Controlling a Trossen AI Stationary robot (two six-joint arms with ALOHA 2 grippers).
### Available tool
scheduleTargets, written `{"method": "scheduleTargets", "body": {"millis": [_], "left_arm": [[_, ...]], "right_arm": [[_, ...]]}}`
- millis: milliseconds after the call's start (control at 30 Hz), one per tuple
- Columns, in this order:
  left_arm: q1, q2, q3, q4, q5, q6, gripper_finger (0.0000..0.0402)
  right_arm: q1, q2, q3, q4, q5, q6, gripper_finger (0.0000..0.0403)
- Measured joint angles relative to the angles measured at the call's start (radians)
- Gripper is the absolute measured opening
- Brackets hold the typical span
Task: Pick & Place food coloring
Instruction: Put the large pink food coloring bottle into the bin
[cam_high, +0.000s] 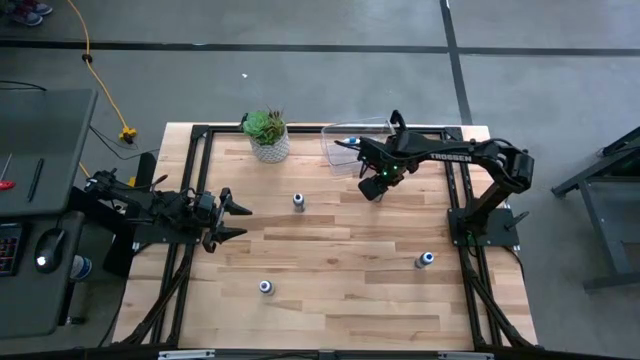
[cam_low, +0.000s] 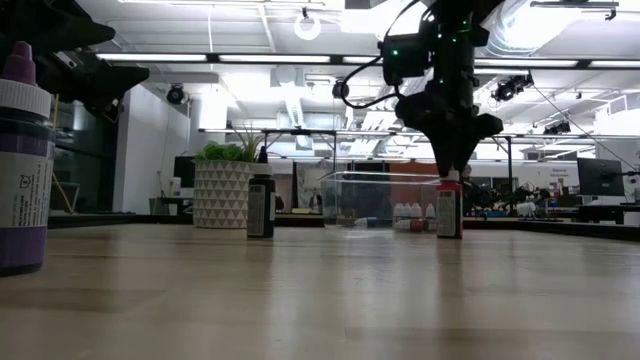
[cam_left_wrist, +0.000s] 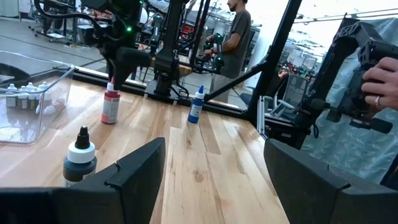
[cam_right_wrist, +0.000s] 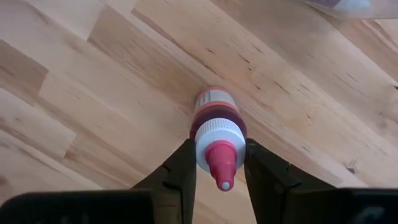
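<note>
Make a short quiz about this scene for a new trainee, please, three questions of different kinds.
1. True or false: the right gripper is around the red-topped bottle.
2. Where are the small pale bottles? A) in the clear bin B) beside the potted plant C) in the left gripper
3. How do the left gripper's fingers stand?

Key: 1 true, fingers at each side of its cap. 2 A. 3 open, holding nothing.

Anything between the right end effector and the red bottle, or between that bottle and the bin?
Nothing visible. The right end effector already straddles the red bottle, fingers on each side. The bin sits right beside it, bare table between.
</note>
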Motion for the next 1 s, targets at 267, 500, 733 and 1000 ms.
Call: {"method": "scheduleTargets", "body": {"millis": [267, 500, 733, 1000], "left_arm": [[0.000, 0.000, 0.000, 0.000, 0.000, 0.000, 0.0271], [0.000, 0.000, 0.000, 0.000, 0.000, 0.000, 0.0271], [0.000, 0.000, 0.000, 0.000, 0.000, 0.000, 0.0271], [0.000, 0.000, 0.000, 0.000, 0.000, 0.000, 0.0271]], "right_arm": [[0.000, -0.003, 0.107, -0.057, -0.026, -0.044, 0.0101], [0.014, -0.004, 0.307, -0.075, -0.038, -0.122, 0.0101], [0.014, -0.004, 0.497, -0.043, 0.042, -0.172, 0.0101], [-0.030, 0.034, 0.633, -0.039, 0.085, -0.193, 0.0101]]}}
